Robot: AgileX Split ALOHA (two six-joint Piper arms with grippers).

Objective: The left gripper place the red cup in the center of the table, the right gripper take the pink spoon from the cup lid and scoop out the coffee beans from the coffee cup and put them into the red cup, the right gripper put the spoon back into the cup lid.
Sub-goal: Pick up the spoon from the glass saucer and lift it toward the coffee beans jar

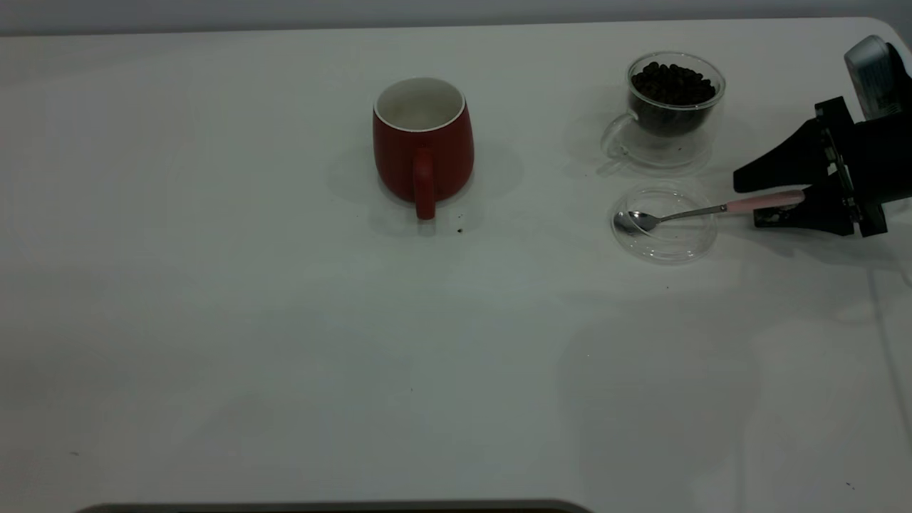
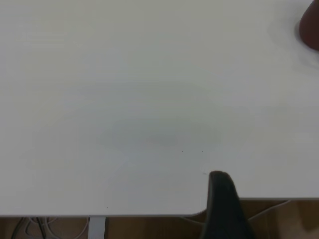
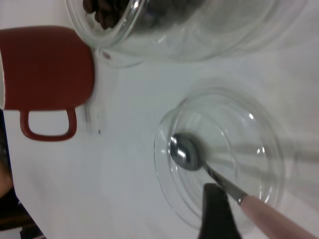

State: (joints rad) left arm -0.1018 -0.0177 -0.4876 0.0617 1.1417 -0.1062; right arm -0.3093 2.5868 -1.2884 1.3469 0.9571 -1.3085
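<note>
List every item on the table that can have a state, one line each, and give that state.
red cup: upright, empty, mid-table
coffee cup: upright, filled with beans, uncovered
cup lid: flat on table, off the cup
pink spoon: bowl resting in lid, empty
right gripper: jaws around the spoon handle

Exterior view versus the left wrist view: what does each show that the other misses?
Only the exterior view shows the glass cup of coffee beans, the clear lid with the pink spoon lying in it, and the right hand around the spoon's handle. Only the left wrist view shows the table's near edge with cables below and one finger of the left hand. Both show the white table; the red cup appears whole outside, as a sliver at the wrist.
</note>
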